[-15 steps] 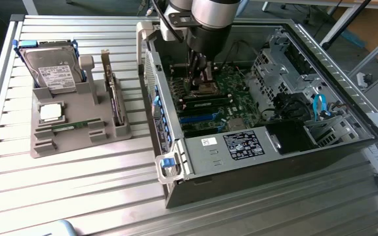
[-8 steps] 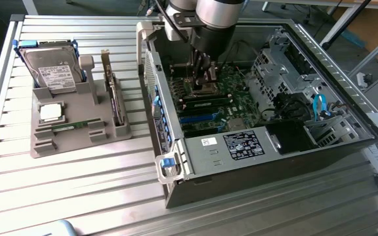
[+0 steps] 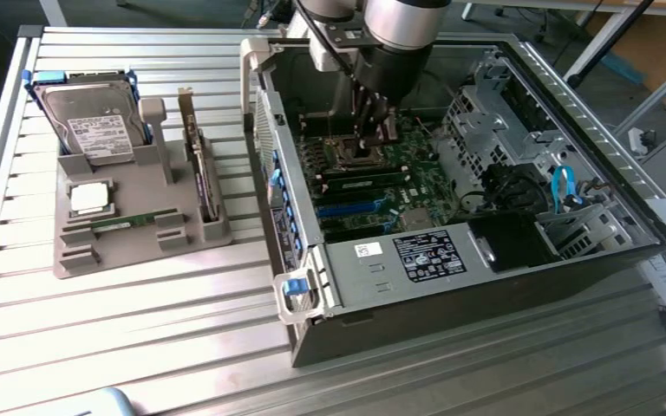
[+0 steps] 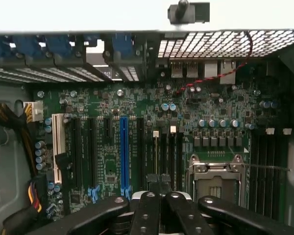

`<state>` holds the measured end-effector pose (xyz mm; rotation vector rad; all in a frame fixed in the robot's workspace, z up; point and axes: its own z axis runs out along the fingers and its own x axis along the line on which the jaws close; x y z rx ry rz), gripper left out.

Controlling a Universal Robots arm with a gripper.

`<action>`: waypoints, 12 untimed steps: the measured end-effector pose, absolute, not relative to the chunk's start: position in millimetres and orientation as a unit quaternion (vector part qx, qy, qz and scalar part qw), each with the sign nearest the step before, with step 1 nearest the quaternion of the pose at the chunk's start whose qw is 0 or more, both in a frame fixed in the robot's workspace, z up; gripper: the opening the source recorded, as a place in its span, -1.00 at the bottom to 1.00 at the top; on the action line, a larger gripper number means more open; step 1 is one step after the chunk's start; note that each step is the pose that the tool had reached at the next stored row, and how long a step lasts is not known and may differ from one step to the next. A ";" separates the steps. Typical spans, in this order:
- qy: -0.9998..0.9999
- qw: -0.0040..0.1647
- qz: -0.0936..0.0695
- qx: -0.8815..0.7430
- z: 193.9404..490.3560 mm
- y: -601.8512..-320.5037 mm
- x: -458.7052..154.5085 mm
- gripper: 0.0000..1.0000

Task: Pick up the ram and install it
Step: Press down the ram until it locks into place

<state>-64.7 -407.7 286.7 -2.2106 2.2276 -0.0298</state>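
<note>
The gripper (image 3: 370, 143) is down inside the open computer case (image 3: 564, 260), over the motherboard (image 4: 108, 147) just beside the empty processor socket (image 4: 216, 180). Its fingers (image 4: 158, 182) are pressed together, and nothing sits between them. A ram (image 3: 117, 223) stick lies flat on the grey parts stand (image 3: 136, 251), outside the case and well apart from the gripper, below the silver processor chip (image 3: 88, 198).

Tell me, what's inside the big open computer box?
Inside the computer case sits a green motherboard with a blue slot, an empty silver processor socket and a blue cable. The gripper reaches in, fingers shut, hiding the board under it.
</note>
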 end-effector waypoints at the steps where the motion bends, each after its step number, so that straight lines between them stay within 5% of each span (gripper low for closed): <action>1: 0.710 0.002 -0.009 -0.704 286.7 -407.6 -62.1 -0.79; 12: 0.710 0.001 -0.010 -0.704 286.9 -407.7 -32.3 -0.79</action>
